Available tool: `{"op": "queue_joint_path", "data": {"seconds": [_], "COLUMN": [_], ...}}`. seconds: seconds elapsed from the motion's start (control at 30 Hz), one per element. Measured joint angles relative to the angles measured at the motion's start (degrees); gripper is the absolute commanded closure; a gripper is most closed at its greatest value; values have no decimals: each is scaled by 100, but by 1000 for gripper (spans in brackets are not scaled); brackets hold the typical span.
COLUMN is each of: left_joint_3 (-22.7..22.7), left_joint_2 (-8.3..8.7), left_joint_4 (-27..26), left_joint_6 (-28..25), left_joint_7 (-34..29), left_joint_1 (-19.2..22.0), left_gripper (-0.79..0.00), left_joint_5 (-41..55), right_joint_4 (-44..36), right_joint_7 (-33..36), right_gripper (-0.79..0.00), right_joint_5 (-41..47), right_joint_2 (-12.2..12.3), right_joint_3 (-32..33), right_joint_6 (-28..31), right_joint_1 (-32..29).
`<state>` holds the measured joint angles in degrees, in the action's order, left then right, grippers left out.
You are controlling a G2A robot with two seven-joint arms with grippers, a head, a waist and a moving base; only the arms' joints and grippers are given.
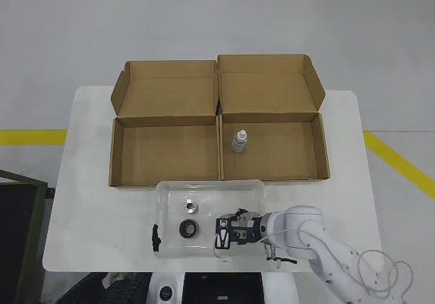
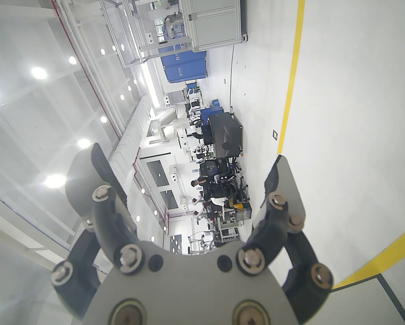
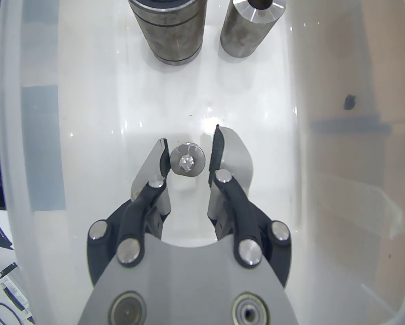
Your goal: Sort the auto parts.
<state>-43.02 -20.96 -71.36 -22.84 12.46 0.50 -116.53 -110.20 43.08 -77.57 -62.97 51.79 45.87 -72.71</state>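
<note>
While the left end effector hangs with its fingers spread wide and nothing between them, a small black piece lies on the bench just beside the clear bin's left wall. Behind the bin stands the left cardboard box. In the bin's left half, a dark bearing and a steel sleeve stand upright, near each other. To their right, apart from both, the right end effector straddles a small round metal part about midway between the front and back walls, fingers parted, not clamped. The right box, edge to edge with the left one, holds a white bottle-shaped part.
</note>
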Motion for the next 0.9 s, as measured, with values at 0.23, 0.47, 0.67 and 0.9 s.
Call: {"op": "queue_joint_path", "data": {"seconds": [0.23,0.47,0.67,0.9], "left_joint_3": [0,0,0,0], "left_joint_2": [0,0,0,0], "left_joint_4": [0,0,0,0], "left_joint_6": [0,0,0,0], "left_joint_7": [0,0,0,0], "left_joint_1": [0,0,0,0], "left_gripper": [-785,-785,-785,-785], "left_joint_5": [0,0,0,0], "right_joint_4": [-71,-355,-678,-996], "right_joint_7": [-170,-567,-965,-1672], "right_gripper": [0,0,0,0], "right_joint_5": [224,481,710,876], "right_joint_2": [16,86,136,187], "right_joint_3": [68,424,682,1094], "right_joint_6": [-12,18,102,20], "right_joint_1": [47,-33,-98,-197]}}
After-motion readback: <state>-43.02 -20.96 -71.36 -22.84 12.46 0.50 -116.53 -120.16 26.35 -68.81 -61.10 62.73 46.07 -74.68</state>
